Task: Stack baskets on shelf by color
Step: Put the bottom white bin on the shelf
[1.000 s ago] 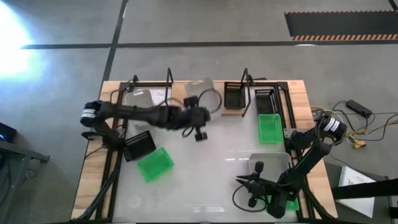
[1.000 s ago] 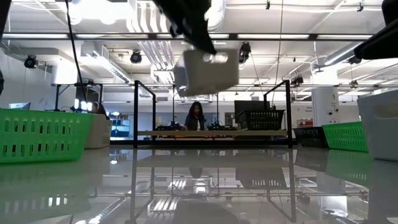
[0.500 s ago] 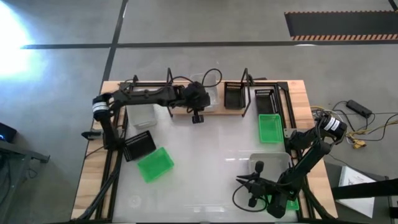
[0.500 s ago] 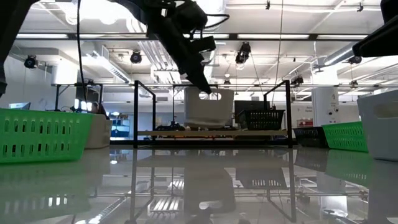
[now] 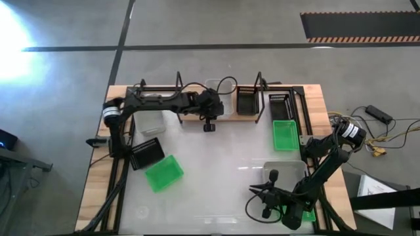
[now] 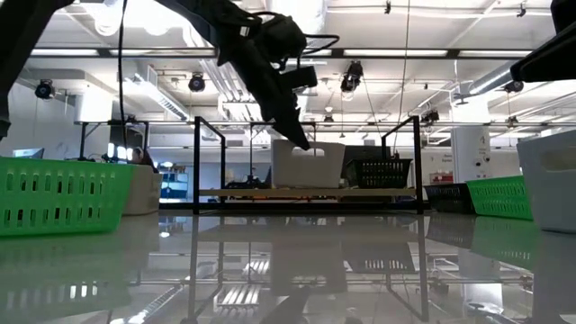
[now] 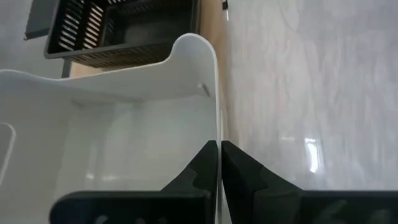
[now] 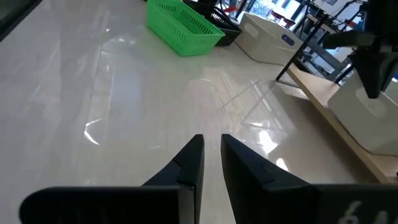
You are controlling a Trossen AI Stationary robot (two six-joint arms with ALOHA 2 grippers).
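Observation:
My left gripper (image 5: 212, 107) reaches over the shelf (image 5: 231, 117) at the table's far side and is shut on a white basket (image 5: 215, 85). The basket stands upright with its bottom on or just above the wood plank (image 6: 360, 191), left of a black basket (image 5: 247, 99) on the same plank. The left wrist view shows the white basket (image 7: 124, 124) from inside, with the black basket (image 7: 118, 31) beyond it. My right gripper (image 5: 253, 191) waits low at the near right, empty, with its fingers close together (image 8: 211, 140). My left gripper pinches the white basket's side wall at its top rim (image 7: 217, 127), one finger (image 7: 205, 165) inside the basket and one outside. The fingers slant down from above and from the table's left (image 6: 306, 146). The basket hangs upright under them, at the level of the plank.
A white basket (image 5: 149, 113) stands left of the shelf. A black basket (image 5: 147, 153) and a green one (image 5: 163, 173) lie at the near left. Right of the shelf are a black basket (image 5: 280, 105) and a green one (image 5: 285, 134). Another white basket (image 5: 287, 172) is beside my right arm.
My left gripper has carried the white basket toward the table's far edge and down. The basket was high and tilted over the table. It now stands upright at the shelf plank, beside the black basket.

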